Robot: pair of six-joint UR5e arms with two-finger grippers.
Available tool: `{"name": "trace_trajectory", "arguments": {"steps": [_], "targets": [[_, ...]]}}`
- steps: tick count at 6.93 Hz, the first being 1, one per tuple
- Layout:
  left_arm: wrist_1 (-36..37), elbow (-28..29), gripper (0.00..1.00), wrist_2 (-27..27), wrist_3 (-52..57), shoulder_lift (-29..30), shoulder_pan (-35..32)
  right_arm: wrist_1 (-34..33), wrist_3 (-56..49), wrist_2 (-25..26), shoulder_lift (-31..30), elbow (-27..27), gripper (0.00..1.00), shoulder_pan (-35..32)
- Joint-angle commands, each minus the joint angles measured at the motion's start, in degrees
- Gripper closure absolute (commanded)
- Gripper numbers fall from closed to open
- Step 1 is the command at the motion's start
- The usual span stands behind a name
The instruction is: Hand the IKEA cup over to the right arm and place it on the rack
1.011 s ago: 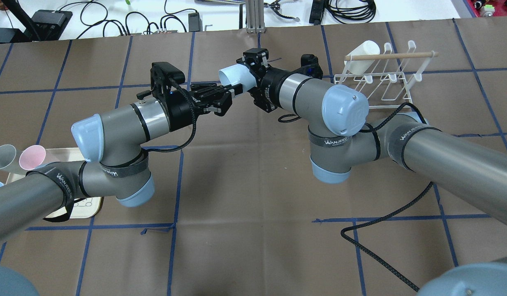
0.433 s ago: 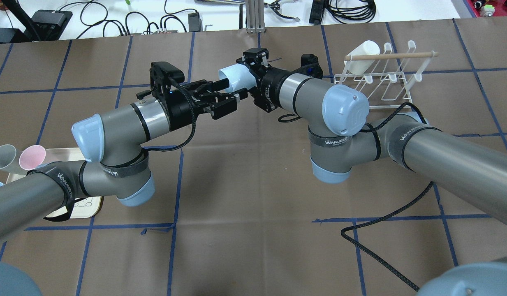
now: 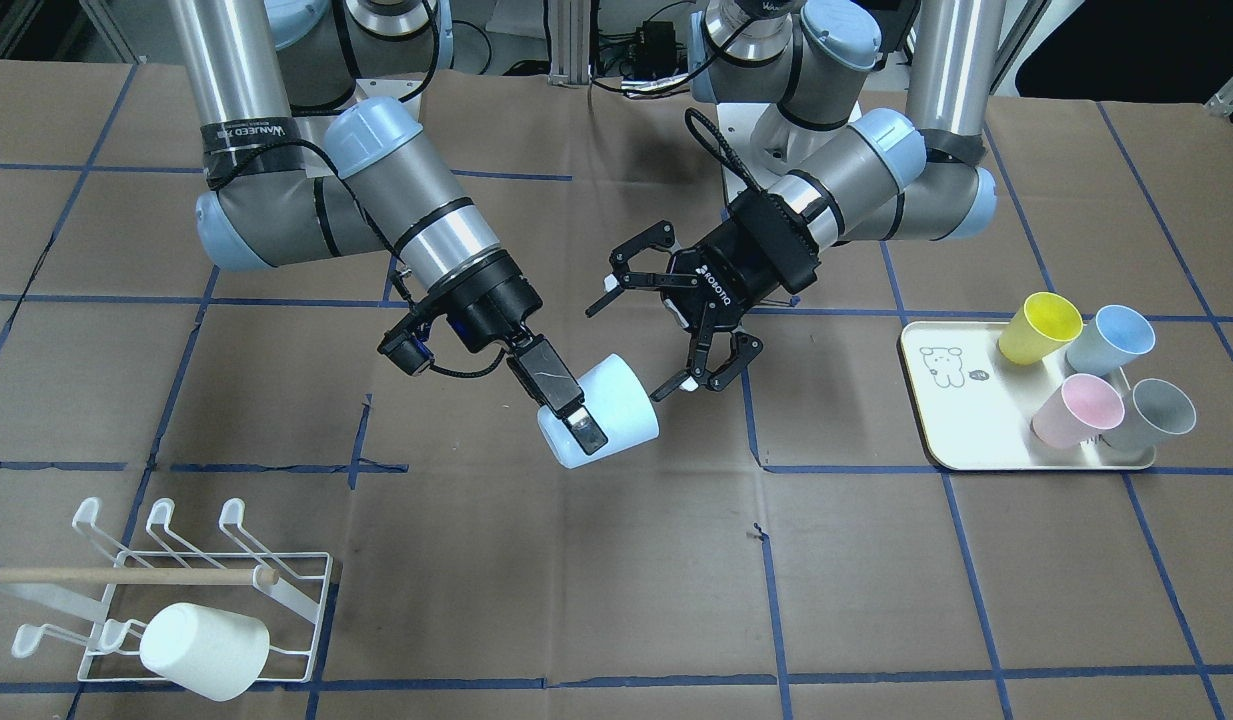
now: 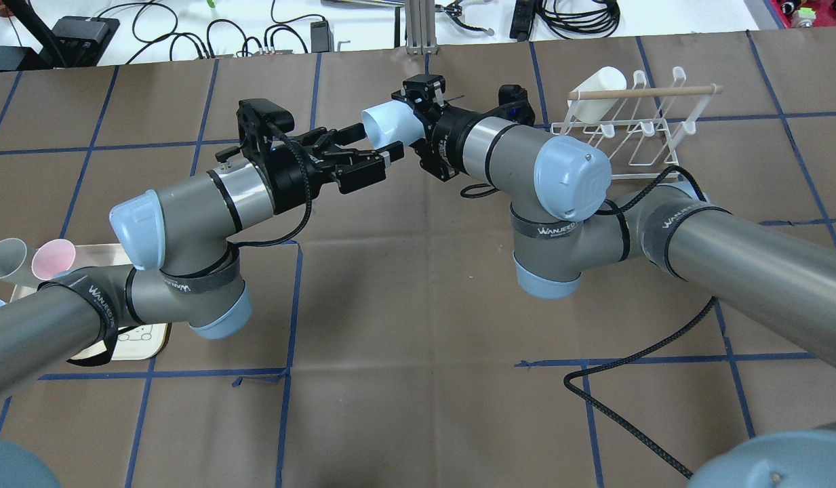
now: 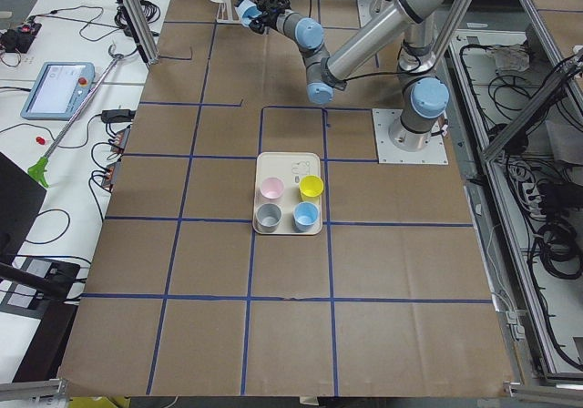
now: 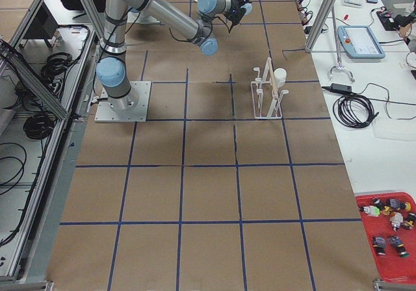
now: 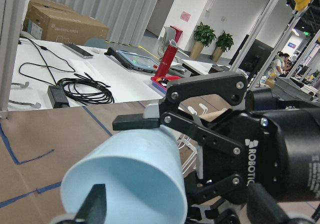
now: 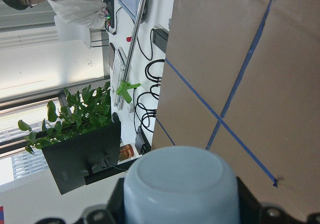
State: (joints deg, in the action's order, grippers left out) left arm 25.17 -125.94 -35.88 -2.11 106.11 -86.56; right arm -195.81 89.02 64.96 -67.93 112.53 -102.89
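The light blue IKEA cup (image 3: 616,415) hangs tilted in the air over the table's middle. My right gripper (image 3: 576,418) is shut on its base end, one finger (image 3: 566,400) lying along its wall. In the overhead view the cup (image 4: 384,124) sticks out of the right gripper (image 4: 418,115). My left gripper (image 3: 641,338) is open, its fingers spread on either side of the cup's rim wall, not touching; it also shows overhead (image 4: 377,144). The left wrist view shows the cup (image 7: 130,179), the right wrist view its base (image 8: 180,184). The white wire rack (image 3: 176,590) stands on the right arm's side.
A white cup (image 3: 204,650) sits on the rack, under the wooden dowel (image 3: 126,576). A cream tray (image 3: 976,445) on the left arm's side holds yellow (image 3: 1039,328), blue (image 3: 1111,338), pink (image 3: 1078,410) and grey (image 3: 1151,413) cups. A braided cable (image 4: 634,359) lies on the table.
My left gripper has opened off the cup's rim and drawn back a little to the left. The right gripper keeps hold of the cup, which has barely moved.
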Motion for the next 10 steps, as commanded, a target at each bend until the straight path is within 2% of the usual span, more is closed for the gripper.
{"name": "trace_trajectory", "arguments": {"steps": [1,3,4,5,6,7,9,10], "targets": [[0.1,-0.3,0.01,0.5,-0.3,-0.9,5.8,-0.1,-0.2,-0.1,0.6,-1.6,0.57,2.0],[-1.0,0.5,0.01,-0.1,-2.0,-0.9,10.6,-0.5,-0.4,-0.1,0.5,-2.0,0.58,6.0],[-3.4,1.5,0.01,-3.6,-2.6,-0.7,10.6,-0.4,-0.5,0.0,0.7,-2.7,0.62,7.7],[-8.7,5.0,0.01,-10.3,-2.7,-0.6,10.1,-0.8,-3.8,-0.1,0.3,-2.6,0.69,9.8],[-14.6,8.1,0.01,-12.3,-2.7,0.1,10.0,-0.9,-12.4,0.0,0.0,-2.6,0.75,12.0],[-21.0,11.1,0.01,-15.3,-2.7,0.1,9.1,-0.9,-26.5,0.0,-0.2,-2.7,0.81,14.2],[-36.9,18.4,0.01,-28.6,-2.7,0.1,3.4,-0.9,-58.4,0.2,-0.7,-2.9,0.89,18.7],[-47.0,23.4,0.01,-38.1,-2.7,0.1,-0.6,-0.9,-75.7,-0.1,-1.5,-3.0,0.91,22.3]]}}
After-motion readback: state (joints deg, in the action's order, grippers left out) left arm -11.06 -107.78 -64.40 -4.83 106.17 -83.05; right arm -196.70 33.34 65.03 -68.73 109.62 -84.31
